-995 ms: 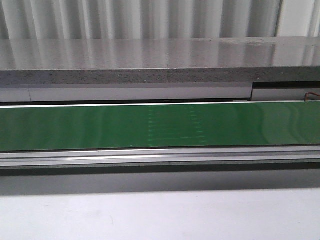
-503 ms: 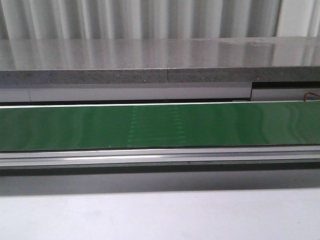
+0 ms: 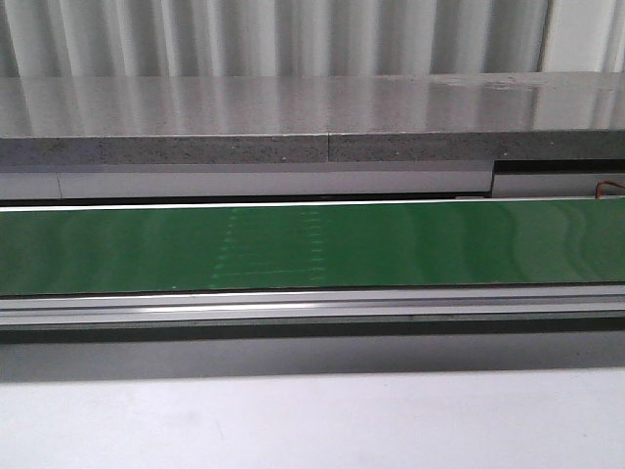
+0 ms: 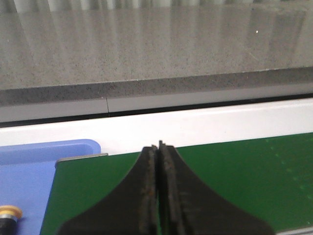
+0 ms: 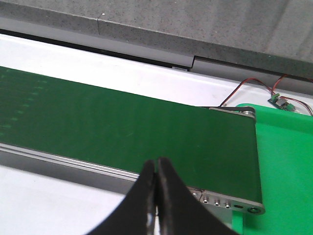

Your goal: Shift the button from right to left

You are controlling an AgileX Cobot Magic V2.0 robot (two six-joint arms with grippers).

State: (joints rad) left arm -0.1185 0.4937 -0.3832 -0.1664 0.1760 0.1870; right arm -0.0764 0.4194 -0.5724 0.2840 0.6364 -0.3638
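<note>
In the left wrist view a round yellow head with a black collar, part of a button point(image 4: 9, 214), shows at the frame's edge inside a blue tray point(image 4: 29, 166); its block is cut off. My left gripper point(image 4: 158, 145) is shut and empty over the green conveyor belt point(image 4: 234, 181), beside the tray's end. My right gripper point(image 5: 156, 160) is shut and empty above the belt's point(image 5: 122, 127) near rail, close to its right end. The front view shows only the bare belt point(image 3: 312, 244); neither gripper appears there.
A green tray point(image 5: 283, 161) lies past the belt's right end, with a small circuit board point(image 5: 276, 99) and red-black wires behind it. A grey stone ledge point(image 3: 312, 122) runs behind the belt. A white table surface point(image 3: 312, 420) lies in front.
The faint stitched seam on the belt has slid leftward across the front view, so the belt is running to the left. Nothing else has changed.
</note>
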